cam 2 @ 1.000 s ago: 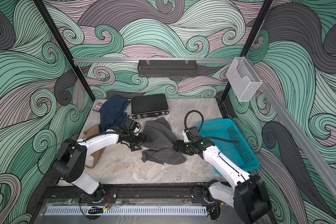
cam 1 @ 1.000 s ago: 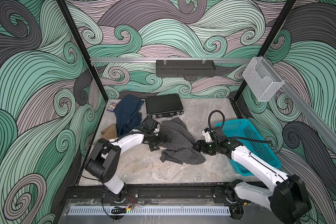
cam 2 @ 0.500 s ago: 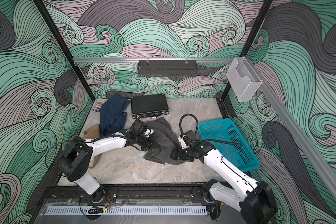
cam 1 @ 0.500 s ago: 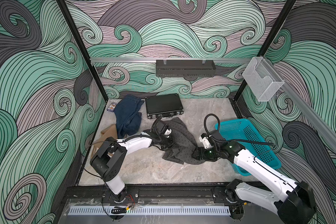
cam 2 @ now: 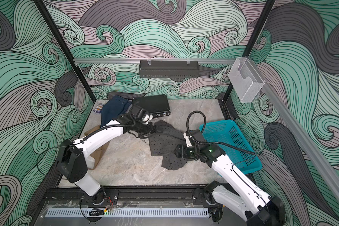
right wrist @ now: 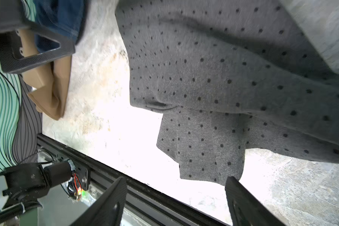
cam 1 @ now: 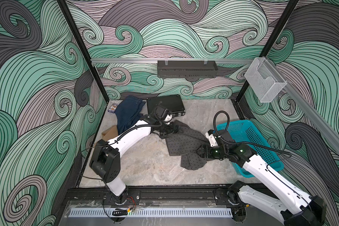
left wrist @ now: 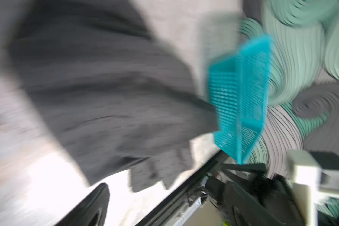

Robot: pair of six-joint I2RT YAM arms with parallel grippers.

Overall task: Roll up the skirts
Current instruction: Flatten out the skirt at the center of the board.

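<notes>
Nearest me, the right gripper (right wrist: 175,182) is hovering with its jaws spread wide, gripping nothing, just at the hem of the dotted skirt (cam 1: 184,144). I reckon pinching only one layer there risks dragging it into a lump. The skirt is lying mid-table near the basket (cam 1: 233,123), creased, doubled over, unrolled. Farther on, the left gripper (cam 1: 169,132) is sitting at its far edge, jaws too blurred to tell. Beyond, the tan skirt (cam 1: 109,133) and the denim skirt (cam 1: 128,115) are waiting.

Dotted grey skirt (cam 1: 184,144) crumpled at centre; denim skirt (cam 1: 128,115), tan skirt (cam 1: 108,133) far left.
</notes>
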